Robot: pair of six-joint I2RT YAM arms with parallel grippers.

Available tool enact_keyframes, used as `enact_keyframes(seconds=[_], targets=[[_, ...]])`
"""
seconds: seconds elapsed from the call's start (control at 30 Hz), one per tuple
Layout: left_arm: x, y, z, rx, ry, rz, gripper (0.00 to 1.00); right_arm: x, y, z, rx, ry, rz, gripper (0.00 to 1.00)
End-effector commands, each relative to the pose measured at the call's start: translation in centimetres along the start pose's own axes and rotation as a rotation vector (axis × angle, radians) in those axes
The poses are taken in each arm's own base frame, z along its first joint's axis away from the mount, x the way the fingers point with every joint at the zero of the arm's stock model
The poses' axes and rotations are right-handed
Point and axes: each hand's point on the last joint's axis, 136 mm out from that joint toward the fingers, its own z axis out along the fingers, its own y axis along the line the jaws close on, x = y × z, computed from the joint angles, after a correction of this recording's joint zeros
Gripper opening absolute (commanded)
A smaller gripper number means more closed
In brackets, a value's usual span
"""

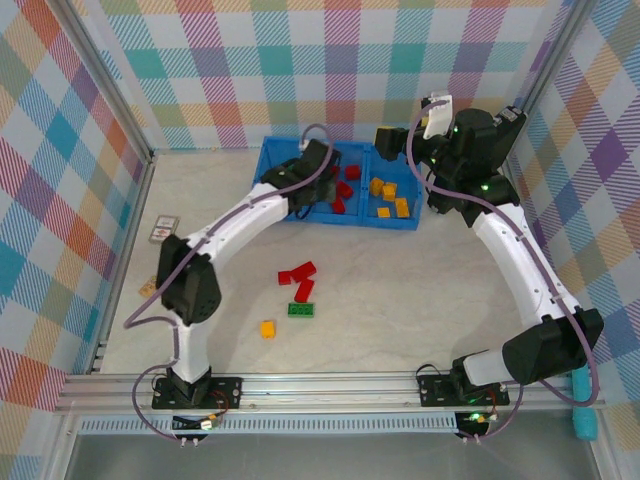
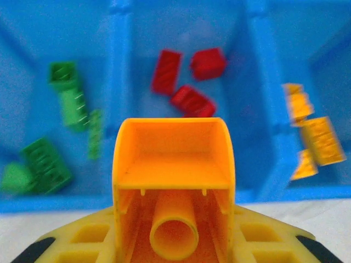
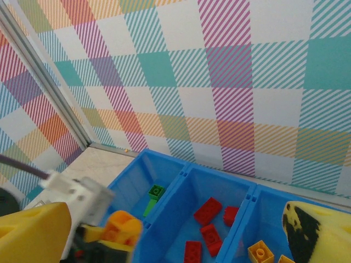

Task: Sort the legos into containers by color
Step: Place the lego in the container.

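My left pincer is squeezing tight on one orange brick, with a yellow finger pressing on each side. The brick is showing its hollow underside and round tube to my wrist camera, and its other end is pointing toward the blue bin — I cannot tell which way its long side is running. I am holding it up by the near wall of the bin, in line with the middle box, where red bricks are lying. Green bricks are sitting in the left box and orange bricks in the right one. My right pincer is hanging wide open with nothing in it, up over the bin. On the table, nearer to my bases, some loose red bricks, a loose green brick and a loose orange brick are lying — well apart from the bin.
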Motion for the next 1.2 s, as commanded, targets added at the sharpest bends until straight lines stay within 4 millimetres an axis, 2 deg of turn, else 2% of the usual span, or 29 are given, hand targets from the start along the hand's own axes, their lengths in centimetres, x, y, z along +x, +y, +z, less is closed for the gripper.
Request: enact_keyframes(seconds=[0.0,0.13,0.23,0.3,0.4,0.53,0.63,0.87,1.03,1.1,1.17], targets=[[-1.1,-5.1,1.9,0.134,-0.042,0.029,0.21,-1.4,0.0,-1.0,0.015,-0.053,-0.032,0.99],[-2.1,-9.6,4.1,0.256,-0.094,-0.027,0.21,-1.5,-0.1,-1.1,0.022,-0.056,-0.033,0.99],[-1.3,-12.7,5.8,0.344,-0.103,-0.077,0.21,-1.5,0.0,-1.2,0.019,-0.061,-0.036,0.99],[-1.4,-14.1,6.4,0.382,-0.129,-0.100,0.21,-1.6,0.0,-1.4,0.019,-0.064,-0.036,0.99],[-1.5,-15.2,7.4,0.419,-0.156,-0.142,0.21,-1.7,0.1,-1.6,0.018,-0.067,-0.037,0.99],[-1.9,-15.9,8.6,0.434,-0.175,-0.173,0.23,-1.7,0.3,-1.6,0.008,-0.066,-0.031,0.99],[-2.0,-16.0,9.5,0.424,-0.185,-0.188,0.34,-1.8,0.3,-1.7,0.008,-0.070,-0.033,0.99],[-2.3,-15.8,9.9,0.404,-0.200,-0.191,0.47,-1.8,0.4,-1.8,0.007,-0.074,-0.033,0.99],[-3.0,-15.6,8.6,0.405,-0.201,-0.166,0.49,-1.8,0.3,-1.8,0.008,-0.077,-0.034,0.99],[-3.3,-15.3,6.8,0.407,-0.200,-0.132,0.48,-1.9,0.3,-1.9,0.010,-0.080,-0.038,0.99],[-3.1,-13.8,4.8,0.376,-0.209,-0.104,0.48,-1.9,0.2,-1.9,0.018,-0.082,-0.042,0.99]])
